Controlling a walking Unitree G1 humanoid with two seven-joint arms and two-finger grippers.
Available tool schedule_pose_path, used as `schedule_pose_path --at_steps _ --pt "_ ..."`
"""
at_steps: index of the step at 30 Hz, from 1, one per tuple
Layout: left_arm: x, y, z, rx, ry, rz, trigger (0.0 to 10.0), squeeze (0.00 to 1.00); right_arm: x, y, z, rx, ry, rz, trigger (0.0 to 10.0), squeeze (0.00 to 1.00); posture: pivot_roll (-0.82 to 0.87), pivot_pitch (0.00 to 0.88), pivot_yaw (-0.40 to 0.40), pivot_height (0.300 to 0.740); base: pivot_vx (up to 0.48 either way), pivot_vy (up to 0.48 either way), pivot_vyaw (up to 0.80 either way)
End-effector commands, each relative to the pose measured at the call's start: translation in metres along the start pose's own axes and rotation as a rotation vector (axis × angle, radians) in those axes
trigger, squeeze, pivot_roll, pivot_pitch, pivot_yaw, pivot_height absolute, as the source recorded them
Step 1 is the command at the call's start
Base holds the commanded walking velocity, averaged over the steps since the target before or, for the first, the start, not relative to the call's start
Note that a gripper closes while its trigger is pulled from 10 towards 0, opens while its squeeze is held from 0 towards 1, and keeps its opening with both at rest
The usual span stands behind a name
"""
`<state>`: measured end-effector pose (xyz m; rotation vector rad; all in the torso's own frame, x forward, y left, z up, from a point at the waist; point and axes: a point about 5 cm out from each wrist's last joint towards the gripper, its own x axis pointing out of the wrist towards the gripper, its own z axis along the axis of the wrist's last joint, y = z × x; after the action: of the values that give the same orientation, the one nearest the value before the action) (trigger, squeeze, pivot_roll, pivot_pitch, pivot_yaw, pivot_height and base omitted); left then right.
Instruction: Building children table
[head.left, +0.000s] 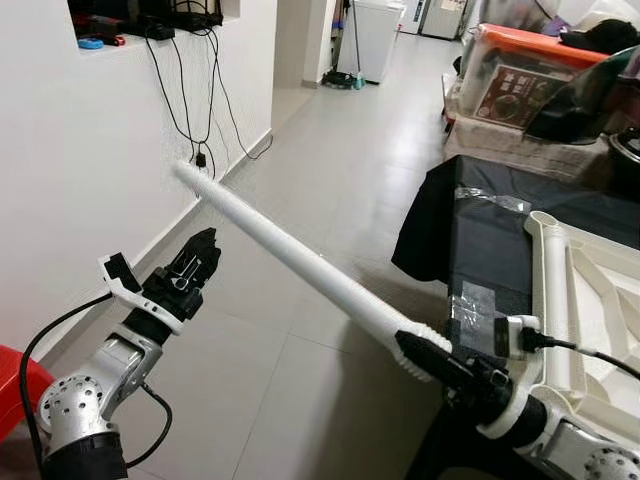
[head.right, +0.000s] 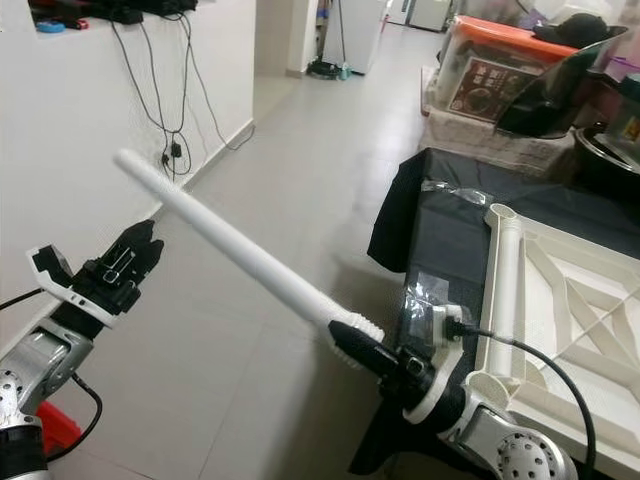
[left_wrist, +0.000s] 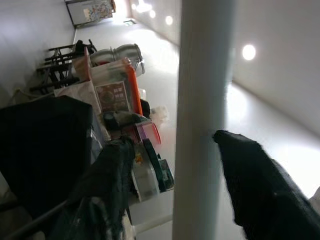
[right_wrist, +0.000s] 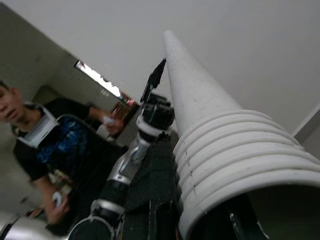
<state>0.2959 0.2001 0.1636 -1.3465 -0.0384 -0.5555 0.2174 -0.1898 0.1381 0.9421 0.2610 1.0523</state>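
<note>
A long white table leg (head.left: 290, 255) slants up and left over the floor toward the wall. My right gripper (head.left: 420, 352) is shut on its ribbed end (right_wrist: 235, 155), raised well above table height at the edge of the black-draped table. The white tabletop (head.left: 592, 290) lies upside down on that table, with a round leg socket (head.left: 543, 222) at its near corner. My left gripper (head.left: 197, 262) is raised left of the leg's middle and stands apart from it. In the left wrist view its fingers (left_wrist: 255, 195) are spread open, and the leg (left_wrist: 202, 115) shows beyond the gap.
A white wall (head.left: 60, 150) with hanging cables (head.left: 190, 100) runs along the left. A red object (head.left: 15, 385) sits at the bottom left. Boxes with an orange lid (head.left: 520, 70) stand behind the table. A person (right_wrist: 45, 145) holding controllers appears in the right wrist view.
</note>
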Motion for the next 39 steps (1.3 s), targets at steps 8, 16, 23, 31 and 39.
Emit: schedule_pose_path --at_steps 8,16,23,31,39 --pt "0.01 -0.012 -0.005 -0.009 0.044 -0.07 10.0 0.0 -0.001 0.002 -0.001 -0.023 0.04 0.002 0.0 0.0 0.1 0.0 -0.119 0.74 0.0 0.0 0.0" --pt "0.015 -0.013 0.001 -0.031 0.009 -0.095 10.0 0.0 -0.003 0.004 -0.011 -0.014 0.095 0.012 0.0 0.0 0.09 0.0 -0.106 0.74 0.0 0.0 0.0" --pt "0.018 -0.012 0.012 -0.076 -0.053 -0.113 5.9 0.0 -0.004 0.005 -0.016 -0.009 0.117 0.024 0.0 0.0 0.09 0.0 -0.107 0.74 0.0 0.0 0.0" --pt "0.015 -0.012 0.018 -0.089 -0.112 -0.114 0.0 0.0 -0.004 0.004 -0.016 -0.015 0.117 0.027 0.0 0.0 0.09 0.0 -0.111 0.74 0.0 0.0 0.0" --pt "0.015 -0.009 0.017 -0.124 -0.128 -0.113 0.0 0.0 0.001 0.006 -0.012 -0.025 0.088 0.06 0.0 0.0 0.09 0.0 -0.116 0.74 0.0 0.0 0.0"
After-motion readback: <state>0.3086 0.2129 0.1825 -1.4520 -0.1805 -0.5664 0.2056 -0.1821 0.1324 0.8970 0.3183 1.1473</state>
